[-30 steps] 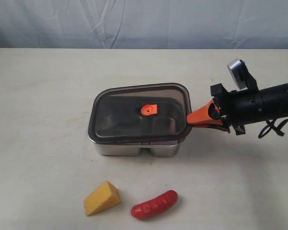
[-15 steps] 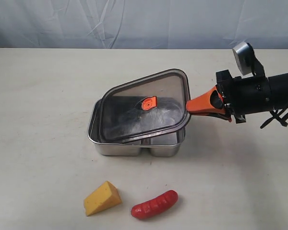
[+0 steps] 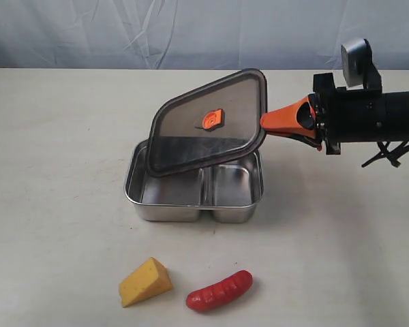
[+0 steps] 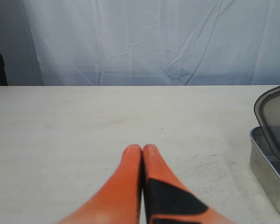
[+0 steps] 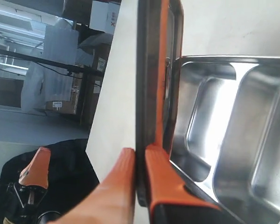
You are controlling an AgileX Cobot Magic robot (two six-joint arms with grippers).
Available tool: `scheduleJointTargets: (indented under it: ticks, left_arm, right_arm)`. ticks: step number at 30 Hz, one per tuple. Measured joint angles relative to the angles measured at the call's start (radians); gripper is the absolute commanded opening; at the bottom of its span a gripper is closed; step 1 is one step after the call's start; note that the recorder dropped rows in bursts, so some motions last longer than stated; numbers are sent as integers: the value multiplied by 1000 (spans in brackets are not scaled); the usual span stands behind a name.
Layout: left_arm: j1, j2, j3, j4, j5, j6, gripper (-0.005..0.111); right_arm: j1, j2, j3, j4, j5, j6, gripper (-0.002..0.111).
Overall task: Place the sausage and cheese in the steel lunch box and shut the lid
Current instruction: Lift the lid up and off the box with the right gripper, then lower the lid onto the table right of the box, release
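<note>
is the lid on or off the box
Off: the lid is tilted up over the steel lunch box, one edge pinched by the right gripper.

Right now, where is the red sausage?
In the exterior view the sausage lies on the table at bottom middle, just right of the cheese and nearer the camera than the lunch box.

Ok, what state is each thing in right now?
Lid: tilted up, pinched at one edge by the right gripper.
Box: open, nothing seen inside.
Sausage: lying on the table, outside the box.
Cheese: on the table beside the sausage, not touching it.
Right gripper: shut on the lid.
Left gripper: shut, empty.
</note>
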Motion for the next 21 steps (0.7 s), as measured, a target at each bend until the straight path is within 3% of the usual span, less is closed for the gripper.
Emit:
scheduleJointTargets:
  ticks: [12,16,21]
  left_arm:
    - [0,0,0,0,0,0,0]
    - [0,0,0,0,0,0,0]
    - [0,0,0,0,0,0,0]
  right_arm:
    - [0,-194,-130,-79,-54,55,-1]
    - [0,-285,-205,-274,-180,160,-1]
    - [0,-400,-284,-649,-329,374,-1]
